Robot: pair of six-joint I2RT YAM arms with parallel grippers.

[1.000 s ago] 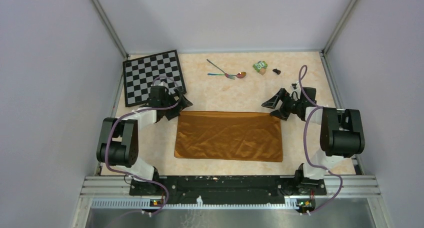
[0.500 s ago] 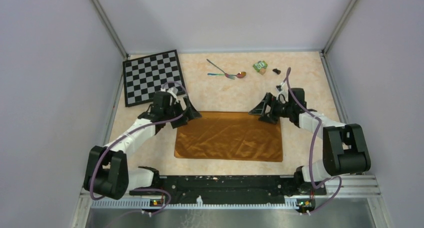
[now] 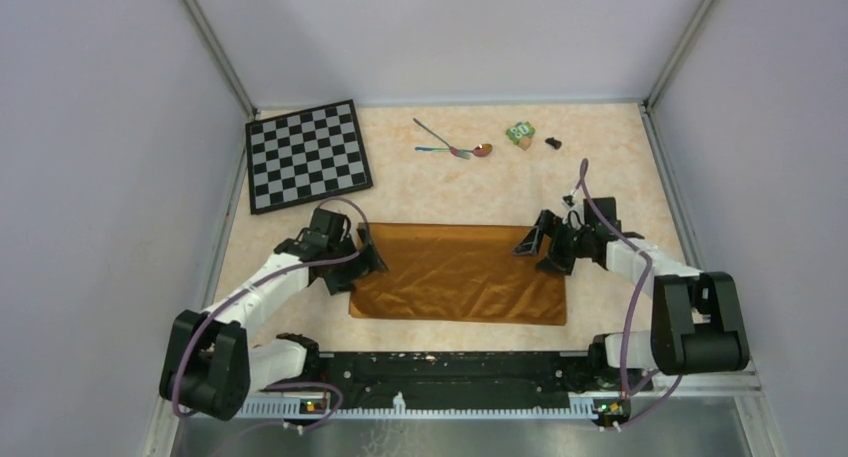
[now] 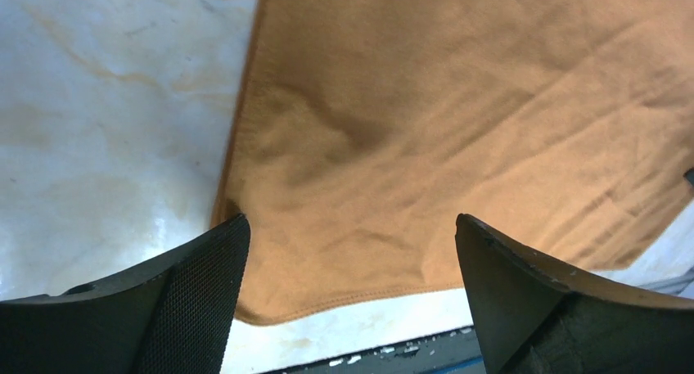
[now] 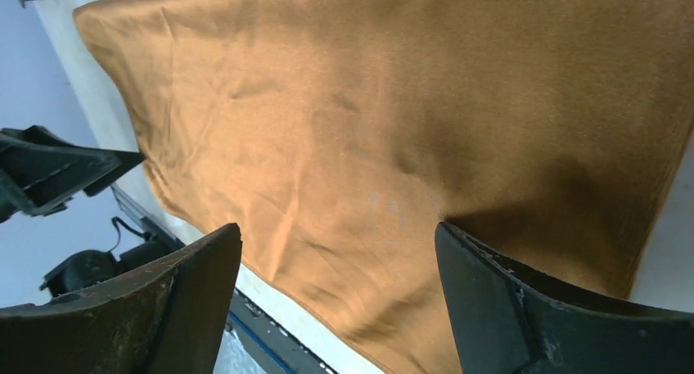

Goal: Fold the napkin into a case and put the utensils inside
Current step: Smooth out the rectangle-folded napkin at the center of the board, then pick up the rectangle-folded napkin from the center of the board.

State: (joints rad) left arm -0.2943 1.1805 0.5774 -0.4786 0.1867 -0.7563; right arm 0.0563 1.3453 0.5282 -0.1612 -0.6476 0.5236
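Napkin (image 3: 458, 274): orange-brown satin cloth, creased, folded in half and lying flat on the table (image 3: 440, 192), centre of the near half, long sides running left to right.

Utensils (image 3: 452, 145): two thin pieces with rainbow-tinted handles, one a spoon (image 3: 472, 151) with a coppery bowl. They lie together in a narrow V at far centre, well apart from the napkin.

Left gripper (image 3: 368, 260): low over the napkin's left edge, jaws spread wide, nothing between them. Its wrist view shows the near left corner of the cloth between the fingers; contact with the fabric perhaps, not certain.

Right gripper (image 3: 535, 245): low over the napkin's far right part, jaws likewise released and empty.

Chessboard (image 3: 308, 154): far left, set askew.

Green block (image 3: 520, 132): far, right of the utensils. A small dark item (image 3: 553, 142) sits just beside it, too small to identify.
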